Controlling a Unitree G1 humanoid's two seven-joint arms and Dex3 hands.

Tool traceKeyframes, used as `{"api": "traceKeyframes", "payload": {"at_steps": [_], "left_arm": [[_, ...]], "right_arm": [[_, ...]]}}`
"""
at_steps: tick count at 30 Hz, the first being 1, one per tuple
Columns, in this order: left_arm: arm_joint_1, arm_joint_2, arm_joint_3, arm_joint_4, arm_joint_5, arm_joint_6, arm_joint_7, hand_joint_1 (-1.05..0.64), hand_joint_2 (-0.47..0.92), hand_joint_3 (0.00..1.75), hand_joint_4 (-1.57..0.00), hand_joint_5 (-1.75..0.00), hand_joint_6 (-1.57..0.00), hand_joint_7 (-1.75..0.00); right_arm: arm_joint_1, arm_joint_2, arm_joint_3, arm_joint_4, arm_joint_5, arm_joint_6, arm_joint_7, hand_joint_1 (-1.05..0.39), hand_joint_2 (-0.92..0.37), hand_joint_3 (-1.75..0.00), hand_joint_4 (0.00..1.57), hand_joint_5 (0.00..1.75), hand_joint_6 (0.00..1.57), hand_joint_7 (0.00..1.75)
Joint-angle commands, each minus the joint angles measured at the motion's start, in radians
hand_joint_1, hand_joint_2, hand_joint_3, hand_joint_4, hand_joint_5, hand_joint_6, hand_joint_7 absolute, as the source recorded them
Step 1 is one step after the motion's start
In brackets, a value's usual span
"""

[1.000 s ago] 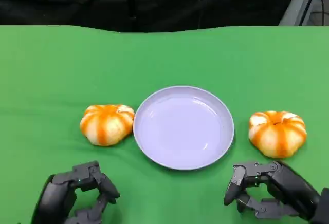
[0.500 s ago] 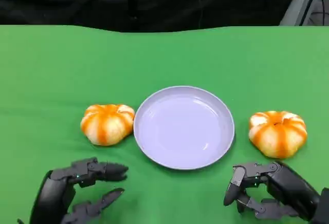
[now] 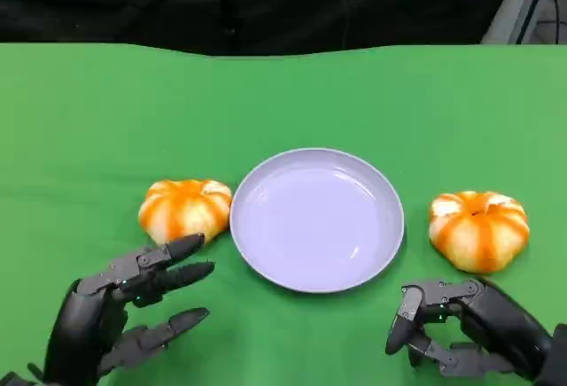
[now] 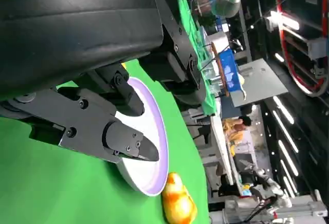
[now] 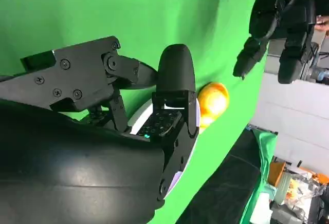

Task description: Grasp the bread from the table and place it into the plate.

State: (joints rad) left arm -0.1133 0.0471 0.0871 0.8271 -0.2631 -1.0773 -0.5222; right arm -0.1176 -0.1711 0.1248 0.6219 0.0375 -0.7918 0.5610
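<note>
Bread point(image 3: 183, 213) left of plate point(image 3: 316, 219), second bread point(image 3: 478, 230) right

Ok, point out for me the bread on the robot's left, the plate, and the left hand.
left bread point(image 3: 183, 212), head view, on the middle of its orange striped top.
plate point(image 3: 266, 266), head view, on its near left rim.
left hand point(image 3: 115, 308), head view, on the middle of the hand, behind the spread fingers.

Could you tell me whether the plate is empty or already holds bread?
Empty: the plate shows bare lavender inside, with both bread rolls on the cloth beside it.
</note>
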Motion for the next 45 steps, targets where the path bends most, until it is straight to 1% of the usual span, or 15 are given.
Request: {"api": "traceKeyframes", "payload": {"at_steps": [1, 4, 5, 7, 9, 13, 16, 18, 22, 26, 27, 31, 35, 39, 45], "left_arm": [[-0.025, 0.035, 0.02, -0.055, 0.01, -0.03, 0.015, -0.4, 0.91, 0.03, -0.75, 0.0, -0.65, 0.0], [-0.028, 0.038, 0.025, -0.076, 0.02, -0.024, 0.025, -0.44, 0.91, 0.02, -0.73, 0.0, -0.65, 0.0], [-0.036, 0.044, 0.033, -0.084, 0.048, -0.035, 0.047, -0.44, 0.91, 0.01, -0.73, 0.0, -0.65, 0.0], [-0.057, 0.059, 0.054, -0.092, 0.119, -0.063, 0.1, -0.52, 0.92, 0.01, -0.72, -0.01, -0.65, 0.0], [-0.068, 0.068, 0.063, -0.095, 0.164, -0.074, 0.138, -0.56, 0.92, 0.01, -0.72, -0.01, -0.65, 0.0], [-0.069, 0.073, 0.057, -0.094, 0.197, -0.078, 0.179, -0.57, 0.92, 0.01, -0.72, 0.0, -0.65, 0.0], [-0.108, 0.117, 0.064, -0.118, 0.237, -0.067, 0.204, -0.6, 0.92, 0.02, -0.67, 0.0, -0.66, 0.0], [-0.114, 0.127, 0.063, -0.121, 0.255, -0.067, 0.221, -0.61, 0.92, 0.03, -0.67, 0.0, -0.66, 0.0], [-0.153, 0.162, 0.077, -0.142, 0.406, -0.033, 0.333, -0.63, 0.91, 0.01, -0.62, 0.0, -0.63, 0.0], [-0.163, 0.19, 0.068, -0.156, 0.54, -0.009, 0.441, -0.65, 0.91, 0.01, -0.59, 0.0, -0.62, 0.0], [-0.168, 0.205, 0.064, -0.167, 0.609, 0.007, 0.486, -0.65, 0.91, 0.01, -0.58, 0.0, -0.61, 0.0], [-0.189, 0.249, 0.027, -0.198, 0.815, 0.079, 0.646, -0.72, 0.91, 0.0, -0.58, 0.0, -0.62, 0.0], [-0.208, 0.282, -0.037, -0.205, 0.915, 0.147, 0.748, -0.79, 0.92, 0.01, -0.58, 0.0, -0.65, -0.01], [-0.215, 0.309, -0.103, -0.214, 0.98, 0.23, 0.802, -0.87, 0.92, 0.06, -0.56, 0.0, -0.68, -0.01], [-0.22, 0.338, -0.18, -0.222, 1.001, 0.315, 0.835, -0.9, 0.92, 0.08, -0.53, 0.0, -0.67, 0.0]], "right_arm": [[-0.001, -0.011, -0.007, -0.008, 0.01, -0.004, -0.003, -0.09, -0.86, -0.59, 0.71, 1.61, 0.81, 1.1], [-0.002, -0.012, -0.006, -0.007, 0.008, -0.007, -0.005, -0.09, -0.85, -0.6, 0.71, 1.61, 0.8, 1.1], [-0.001, -0.013, -0.006, -0.008, 0.006, -0.007, -0.006, -0.09, -0.85, -0.6, 0.71, 1.61, 0.8, 1.1], [0.001, -0.012, -0.005, -0.011, 0.006, -0.005, -0.007, -0.09, -0.85, -0.6, 0.71, 1.61, 0.8, 1.1], [0.002, -0.011, -0.005, -0.012, 0.007, -0.005, -0.007, -0.08, -0.85, -0.6, 0.72, 1.6, 0.81, 1.1], [0.002, -0.011, -0.005, -0.012, 0.008, -0.005, -0.007, -0.08, -0.86, -0.59, 0.72, 1.6, 0.81, 1.1], [0.004, -0.009, -0.004, -0.014, 0.004, -0.004, -0.011, -0.09, -0.86, -0.59, 0.72, 1.6, 0.81, 1.1], [0.005, -0.01, -0.004, -0.016, 0.003, -0.003, -0.013, -0.1, -0.86, -0.59, 0.72, 1.6, 0.81, 1.1], [0.002, -0.008, -0.004, -0.005, 0.007, -0.005, -0.008, -0.1, -0.85, -0.59, 0.72, 1.6, 0.81, 1.1], [0.006, -0.008, -0.004, -0.01, 0.007, 0.001, -0.01, -0.1, -0.85, -0.59, 0.71, 1.6, 0.81, 1.1], [0.007, -0.007, -0.004, -0.011, 0.008, 0.001, -0.009, -0.1, -0.85, -0.59, 0.72, 1.6, 0.81, 1.1], [0.005, -0.005, -0.004, -0.005, 0.011, -0.01, -0.006, -0.09, -0.86, -0.59, 0.72, 1.6, 0.81, 1.1], [0.004, -0.007, -0.003, -0.006, 0.004, -0.011, -0.009, -0.09, -0.86, -0.59, 0.71, 1.6, 0.81, 1.1], [0.005, -0.007, -0.004, -0.008, 0.003, -0.01, -0.011, -0.09, -0.86, -0.59, 0.71, 1.6, 0.8, 1.1], [0.007, -0.006, -0.004, -0.013, 0.006, -0.006, -0.011, -0.09, -0.86, -0.59, 0.72, 1.6, 0.81, 1.1]]}}
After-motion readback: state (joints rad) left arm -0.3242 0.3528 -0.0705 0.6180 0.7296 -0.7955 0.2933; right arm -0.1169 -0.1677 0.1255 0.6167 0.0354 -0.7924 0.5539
